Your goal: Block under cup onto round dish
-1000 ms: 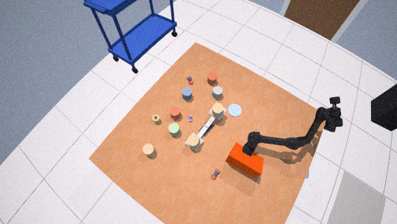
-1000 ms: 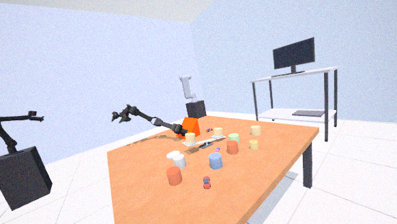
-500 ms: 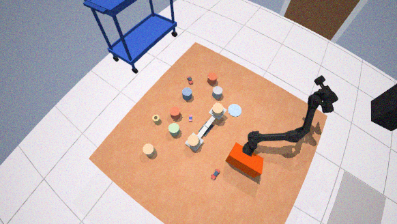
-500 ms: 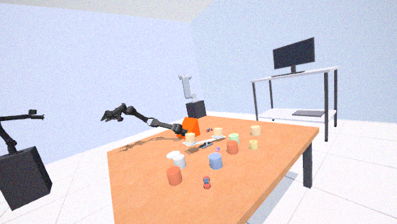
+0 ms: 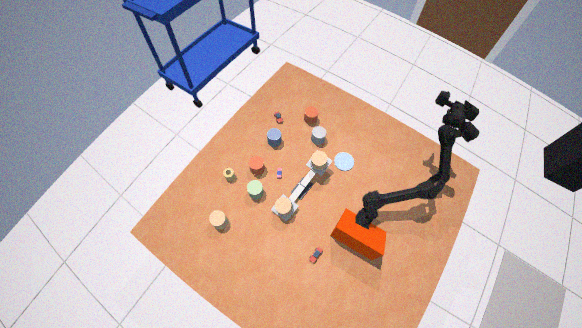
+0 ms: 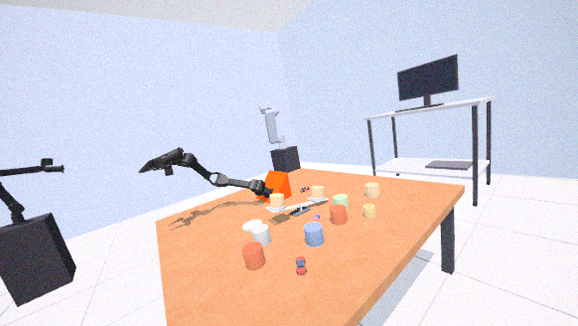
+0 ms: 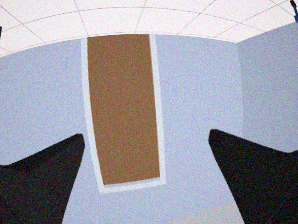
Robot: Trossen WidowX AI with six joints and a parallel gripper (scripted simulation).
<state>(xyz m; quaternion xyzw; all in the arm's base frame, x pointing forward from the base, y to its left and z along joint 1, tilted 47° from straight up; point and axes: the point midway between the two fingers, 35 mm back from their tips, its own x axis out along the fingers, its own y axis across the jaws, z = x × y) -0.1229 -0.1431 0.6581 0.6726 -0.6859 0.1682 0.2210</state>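
One tan cup (image 5: 319,160) (image 6: 276,201) stands upright on the balance end nearer the dish. The other tan cup (image 5: 283,206) (image 6: 318,192) stands upright on the far end. The white balance beam (image 5: 304,183) (image 6: 305,204) joins their plates; I cannot tell clearly which end is lower. No block shows. The pale blue round dish (image 5: 344,161) (image 6: 252,226) lies on the table and looks empty, with no cup above it. My gripper (image 5: 475,121) (image 6: 143,170) (image 7: 147,138) is open and empty, raised high and well away from the cups, balance and dish.
An orange block-shaped stand (image 5: 357,236) (image 6: 279,185) is by the arm's base. A grey cup (image 5: 318,135) (image 6: 261,235), a blue cup (image 5: 274,137) (image 6: 314,235), a green cup (image 5: 255,189) (image 6: 341,202), red cups and toy cars lie around the balance. The wrist view faces a brown door (image 7: 125,110).
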